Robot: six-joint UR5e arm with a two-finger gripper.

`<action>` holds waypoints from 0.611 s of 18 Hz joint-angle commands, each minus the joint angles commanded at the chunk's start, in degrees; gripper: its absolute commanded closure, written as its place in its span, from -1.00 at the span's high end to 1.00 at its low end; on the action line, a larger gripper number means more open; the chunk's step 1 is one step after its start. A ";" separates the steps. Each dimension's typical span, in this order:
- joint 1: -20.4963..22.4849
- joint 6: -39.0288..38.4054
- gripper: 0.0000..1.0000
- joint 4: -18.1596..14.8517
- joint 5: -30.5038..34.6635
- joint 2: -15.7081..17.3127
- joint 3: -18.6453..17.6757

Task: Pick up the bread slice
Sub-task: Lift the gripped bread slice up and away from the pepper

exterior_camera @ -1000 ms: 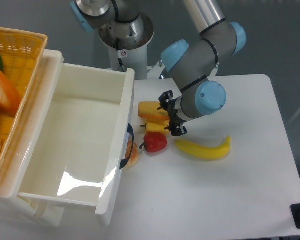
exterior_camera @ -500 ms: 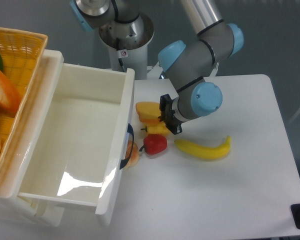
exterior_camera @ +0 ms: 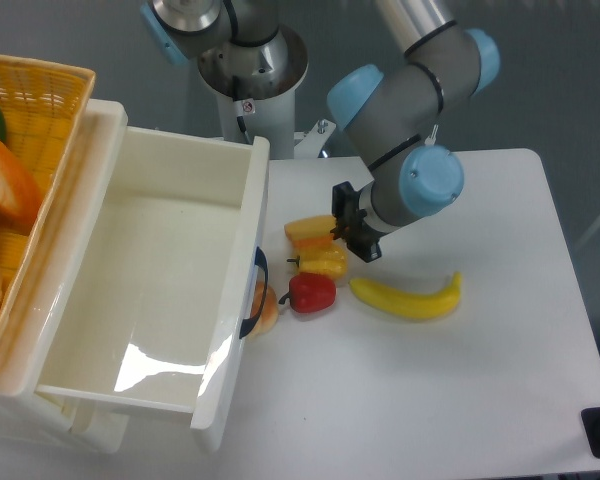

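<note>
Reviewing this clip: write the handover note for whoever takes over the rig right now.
Gripper: jaws closed on the right edge of the bread slice.
Bread slice: tilted, just above the yellow pepper, right of the white bin; whether it has cleared the pepper cannot be told.
Nearby: red pepper and banana on the table.
Done: grasp made.
Left: lift the slice clear.

Arm bent low, end effector point(exterior_camera: 344, 234) pointing mostly down (fingers closed).
</note>
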 joint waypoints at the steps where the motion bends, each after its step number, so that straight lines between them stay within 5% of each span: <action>1: 0.88 -0.18 -1.00 -0.09 0.44 0.18 0.45; 6: 4.66 0.25 -1.00 0.87 2.02 -0.87 5.53; 11: 7.38 5.41 -1.00 9.04 2.73 -4.91 10.72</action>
